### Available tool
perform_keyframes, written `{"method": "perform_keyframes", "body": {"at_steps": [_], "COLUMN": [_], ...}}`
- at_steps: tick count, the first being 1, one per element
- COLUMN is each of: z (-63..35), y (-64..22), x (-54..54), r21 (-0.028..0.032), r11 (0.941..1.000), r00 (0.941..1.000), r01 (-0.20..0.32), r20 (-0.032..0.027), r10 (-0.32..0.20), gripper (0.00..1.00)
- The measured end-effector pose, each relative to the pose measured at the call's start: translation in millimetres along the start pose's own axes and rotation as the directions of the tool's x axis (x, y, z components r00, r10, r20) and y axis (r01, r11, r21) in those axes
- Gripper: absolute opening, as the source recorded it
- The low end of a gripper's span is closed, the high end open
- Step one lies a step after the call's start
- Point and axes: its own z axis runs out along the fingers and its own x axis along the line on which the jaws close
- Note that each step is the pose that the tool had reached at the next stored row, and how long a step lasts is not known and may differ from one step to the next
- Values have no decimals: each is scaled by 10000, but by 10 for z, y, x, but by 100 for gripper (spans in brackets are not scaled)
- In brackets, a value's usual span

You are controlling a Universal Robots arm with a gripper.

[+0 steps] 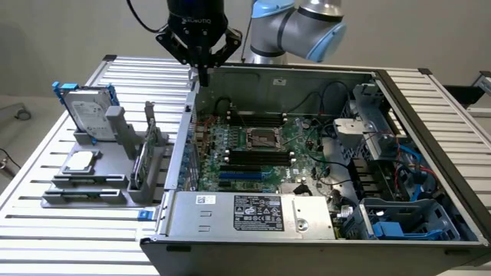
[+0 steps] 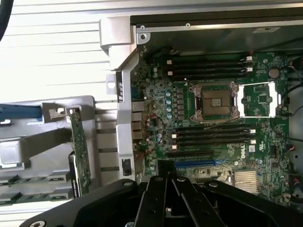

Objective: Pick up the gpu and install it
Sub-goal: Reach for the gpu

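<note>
The gripper (image 1: 201, 73) is seen clenched and empty above the computer case (image 1: 307, 86) wall. The gpu (image 1: 148, 150) is stood upright in the grey rack (image 1: 84, 195) on the desk (image 1: 69, 236), beside the case. Were the gripper lowered clenched, the card could be knocked over, or the wall struck

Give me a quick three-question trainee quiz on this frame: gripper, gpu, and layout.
1. True or false: the gripper is shut on the gpu.
2. Where is the gpu? A: upright in the grey holder beside the computer case. B: seated in a motherboard slot. C: lying flat on the table.
3. Fill in: the hard drive stands to the exterior view's ___ of the case.

Key: 1 false, the shut gripper is empty; 2 A; 3 left.
</note>
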Motion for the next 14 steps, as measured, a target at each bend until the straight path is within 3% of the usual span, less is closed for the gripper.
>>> {"method": "perform_keyframes", "body": {"at_steps": [14], "z": [88], "y": [-50], "x": [636], "r21": [12], "r11": [10000], "r00": [10000], "r01": [-2], "r20": [-19], "r10": [2], "gripper": [11]}}
